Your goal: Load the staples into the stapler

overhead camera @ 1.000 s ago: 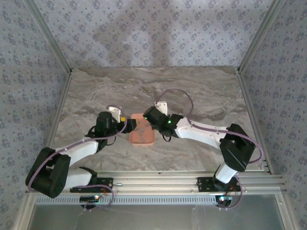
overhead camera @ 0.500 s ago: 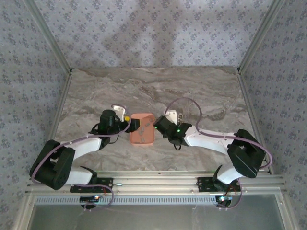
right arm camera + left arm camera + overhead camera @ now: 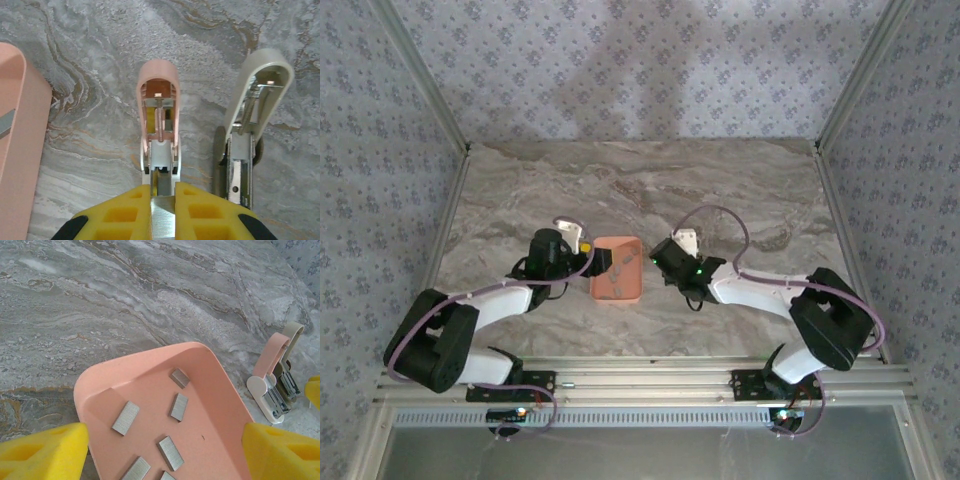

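Your left arm (image 3: 490, 305) folded low; left fingers (image 3: 584, 248) wide astride tray (image 3: 145, 352), hold unclear. Right arm (image 3: 760, 290) stretched left; right fingers (image 3: 142, 212) clamp staple strip (image 3: 162, 220) at opened pink stapler (image 3: 157, 80).

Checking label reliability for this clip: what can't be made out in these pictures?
- Left wrist: the bottom edge cuts off the tray and some staples; whether the left gripper clamps the tray is unclear.
- Right wrist: the right gripper hides most of the staple strip and whether it sits in the pink stapler.
- Top external: staples too small to count.
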`<state>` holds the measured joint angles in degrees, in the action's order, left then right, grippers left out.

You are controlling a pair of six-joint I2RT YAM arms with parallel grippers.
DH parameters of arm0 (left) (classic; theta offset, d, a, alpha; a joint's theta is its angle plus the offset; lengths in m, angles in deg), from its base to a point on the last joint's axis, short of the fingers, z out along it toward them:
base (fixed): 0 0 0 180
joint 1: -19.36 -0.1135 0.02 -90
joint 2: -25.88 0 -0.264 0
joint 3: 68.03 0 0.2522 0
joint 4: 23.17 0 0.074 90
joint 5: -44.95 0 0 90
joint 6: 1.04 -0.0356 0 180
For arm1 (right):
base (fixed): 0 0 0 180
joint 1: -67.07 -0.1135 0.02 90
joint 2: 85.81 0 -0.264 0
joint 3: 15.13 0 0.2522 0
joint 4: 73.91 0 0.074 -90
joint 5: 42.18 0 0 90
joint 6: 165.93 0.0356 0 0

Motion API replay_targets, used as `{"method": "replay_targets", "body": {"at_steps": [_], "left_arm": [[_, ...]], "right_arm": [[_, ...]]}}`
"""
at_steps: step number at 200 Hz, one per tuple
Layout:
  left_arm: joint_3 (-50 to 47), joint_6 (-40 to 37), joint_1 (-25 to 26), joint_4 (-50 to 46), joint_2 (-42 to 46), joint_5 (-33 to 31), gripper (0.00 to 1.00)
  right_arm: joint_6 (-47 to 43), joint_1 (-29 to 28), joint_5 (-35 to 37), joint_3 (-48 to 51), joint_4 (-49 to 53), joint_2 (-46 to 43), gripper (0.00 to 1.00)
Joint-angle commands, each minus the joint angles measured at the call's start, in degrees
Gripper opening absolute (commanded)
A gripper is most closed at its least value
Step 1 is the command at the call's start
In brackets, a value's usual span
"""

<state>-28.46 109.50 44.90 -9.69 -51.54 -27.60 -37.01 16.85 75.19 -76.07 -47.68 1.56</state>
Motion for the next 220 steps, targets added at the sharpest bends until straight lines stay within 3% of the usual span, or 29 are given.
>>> {"method": "replay_targets", "body": {"at_steps": [1, 220], "left_arm": [[1.61, -1.15, 0.43, 1.46, -0.47, 1.36, 0.8], [1.62, -1.81, 0.39, 1.06, -0.18, 1.25, 0.8]], "right_arm": [[-0.46, 0.38, -0.74, -0.88, -1.22, 1.7, 0.14], [0.32, 1.26, -1.71, -0.81, -1.85, 4.82, 0.13]]}}
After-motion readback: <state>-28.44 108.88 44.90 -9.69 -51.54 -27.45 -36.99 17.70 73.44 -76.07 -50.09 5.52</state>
